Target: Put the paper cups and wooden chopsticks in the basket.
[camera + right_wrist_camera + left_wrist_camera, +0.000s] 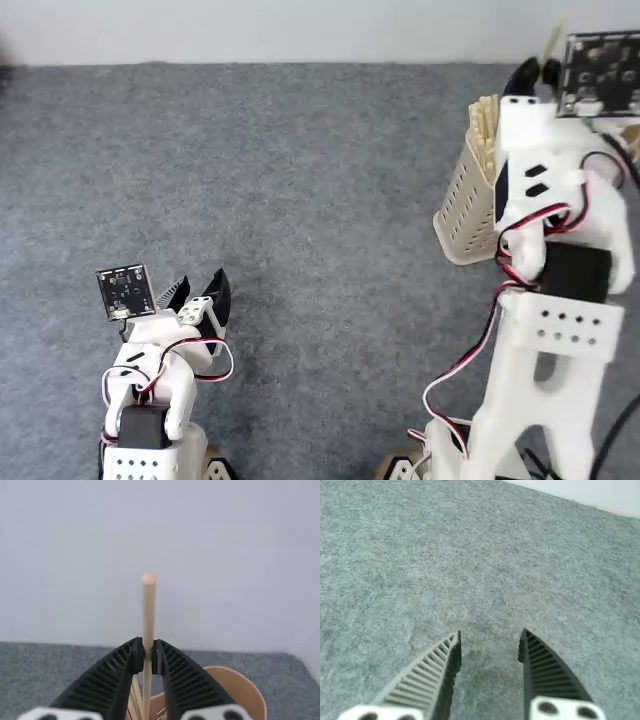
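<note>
At the table's right side stands a cream perforated basket with wooden chopsticks sticking out of it. My right gripper is above the basket, shut on one wooden chopstick that stands upright between its fingers. Below it I see more chopsticks and the rim of a tan paper cup. In the high view the held chopstick's tip pokes up past the right gripper. My left gripper rests low at the near left, open over bare carpet, its fingertips holding nothing.
Grey carpet covers the table, with a white wall along the far edge. The right arm's white body stands beside the basket and hides part of it.
</note>
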Robot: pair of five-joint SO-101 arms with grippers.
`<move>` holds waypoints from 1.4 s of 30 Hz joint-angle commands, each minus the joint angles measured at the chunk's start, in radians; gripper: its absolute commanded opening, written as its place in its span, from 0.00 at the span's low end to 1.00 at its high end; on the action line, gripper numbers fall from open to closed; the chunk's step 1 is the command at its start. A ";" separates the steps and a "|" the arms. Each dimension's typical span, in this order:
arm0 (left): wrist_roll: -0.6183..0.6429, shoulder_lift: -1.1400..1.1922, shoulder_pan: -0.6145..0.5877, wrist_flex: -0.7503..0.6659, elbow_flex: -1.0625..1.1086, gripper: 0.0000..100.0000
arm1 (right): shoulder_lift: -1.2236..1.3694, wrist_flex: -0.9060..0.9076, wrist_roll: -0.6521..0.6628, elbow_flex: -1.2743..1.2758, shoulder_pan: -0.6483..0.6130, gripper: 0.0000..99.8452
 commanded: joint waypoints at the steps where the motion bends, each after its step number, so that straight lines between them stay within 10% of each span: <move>1: -0.006 -0.009 0.000 0.002 -0.007 0.19 | 0.001 0.013 -0.012 0.002 0.002 0.01; 8: -0.006 -0.009 0.000 0.002 -0.007 0.19 | -0.008 0.107 -0.011 -0.011 0.002 0.18; 28: -0.006 -0.011 0.000 0.002 -0.007 0.19 | -0.372 0.591 -0.020 -0.060 -0.223 0.03; 42: -0.006 -0.012 0.000 0.021 -0.007 0.18 | -0.378 1.050 -0.290 -0.060 -0.223 0.01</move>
